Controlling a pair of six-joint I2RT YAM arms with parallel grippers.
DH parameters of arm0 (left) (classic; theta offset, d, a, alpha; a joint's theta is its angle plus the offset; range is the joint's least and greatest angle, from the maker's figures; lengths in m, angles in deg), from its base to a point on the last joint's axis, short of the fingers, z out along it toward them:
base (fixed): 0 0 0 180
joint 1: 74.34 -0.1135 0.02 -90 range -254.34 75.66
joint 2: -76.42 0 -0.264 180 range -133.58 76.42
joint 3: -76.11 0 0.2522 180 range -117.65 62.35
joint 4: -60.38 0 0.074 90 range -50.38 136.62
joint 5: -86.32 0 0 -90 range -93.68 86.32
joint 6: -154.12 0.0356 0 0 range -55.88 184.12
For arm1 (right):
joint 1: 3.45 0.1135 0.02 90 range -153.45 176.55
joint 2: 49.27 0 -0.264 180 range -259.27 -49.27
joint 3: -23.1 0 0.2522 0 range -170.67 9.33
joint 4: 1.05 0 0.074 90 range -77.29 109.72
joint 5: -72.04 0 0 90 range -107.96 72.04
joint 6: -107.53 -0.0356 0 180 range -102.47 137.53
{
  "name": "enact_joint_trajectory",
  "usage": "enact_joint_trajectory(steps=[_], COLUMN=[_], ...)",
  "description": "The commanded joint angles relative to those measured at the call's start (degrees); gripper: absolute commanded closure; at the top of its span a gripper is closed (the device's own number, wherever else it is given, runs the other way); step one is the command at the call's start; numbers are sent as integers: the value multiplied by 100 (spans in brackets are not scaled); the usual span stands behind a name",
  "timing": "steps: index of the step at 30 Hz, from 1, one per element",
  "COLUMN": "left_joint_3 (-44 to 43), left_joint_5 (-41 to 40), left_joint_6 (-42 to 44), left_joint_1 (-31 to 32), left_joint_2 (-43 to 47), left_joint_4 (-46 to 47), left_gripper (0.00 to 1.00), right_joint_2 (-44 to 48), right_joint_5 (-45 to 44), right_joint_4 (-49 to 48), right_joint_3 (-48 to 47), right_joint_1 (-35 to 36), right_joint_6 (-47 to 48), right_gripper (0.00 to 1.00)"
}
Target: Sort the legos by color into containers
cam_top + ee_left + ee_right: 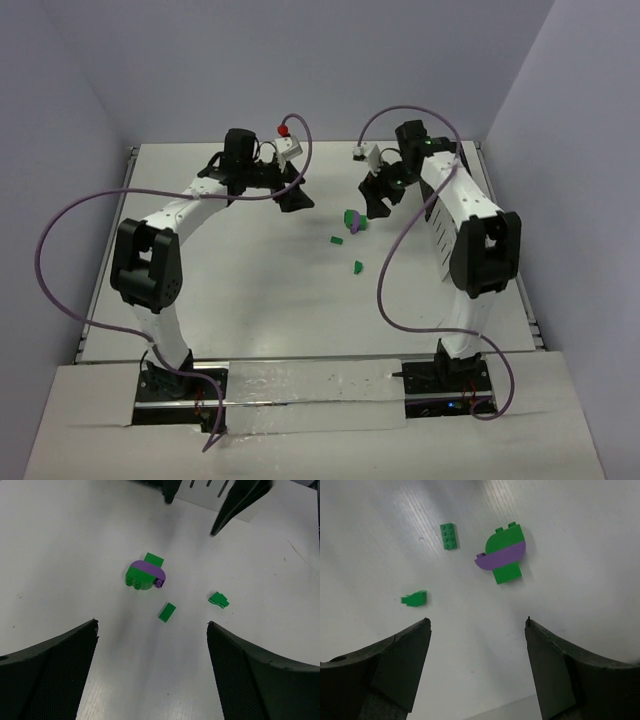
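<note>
A clump of legos (352, 220), green pieces with a purple arc across them, lies mid-table between my two grippers; it shows in the left wrist view (145, 575) and the right wrist view (504, 555). A flat green brick (337, 240) (167, 612) (449, 535) and a small jagged green piece (357, 267) (219, 600) (415, 599) lie close by. My left gripper (297, 200) (152, 623) hangs open and empty left of the clump. My right gripper (378, 205) (477, 620) is open and empty just right of it. The white containers (438, 245) sit under the right arm, mostly hidden.
Grey walls close in the table at the back and on both sides. Purple cables loop out from both arms. A small red knob (284, 129) shows by the left wrist at the back. The right gripper's dark fingers (240, 502) reach into the top of the left wrist view.
</note>
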Motion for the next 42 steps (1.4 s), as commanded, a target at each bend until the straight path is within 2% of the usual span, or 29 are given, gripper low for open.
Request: enact_joint_trajectory(steps=[1,6,12,24,31,36,42], left_joint_3=[209,546,397,134,135,83,46], left_joint_5=[207,82,45,-97,-146,-141,-110], left_joint_6=[-153,-133,416,535,544,579,524], left_joint_1=[-19,-35,-73,-220,-246,-261,-307], left_joint_2=[634,943,920,741,732,700,645], left_joint_4=[46,-8,-628,-799,-875,-917,-926], left_gripper=[6,6,6,6,6,6,6], right_joint_2=[-629,-1222,-1610,-1742,-1885,-2076,-2053], right_joint_5=[46,-218,-295,-298,-297,-375,-577], right_joint_4=[-144,-256,-373,-923,-951,-540,-436], right_joint_3=[-451,-604,-680,-139,-247,-585,-514], right_joint_1=[213,254,301,467,551,588,625], right_joint_6=[1240,1686,1886,2151,2140,2226,2257], right_gripper=[18,19,18,22,39,39,47])
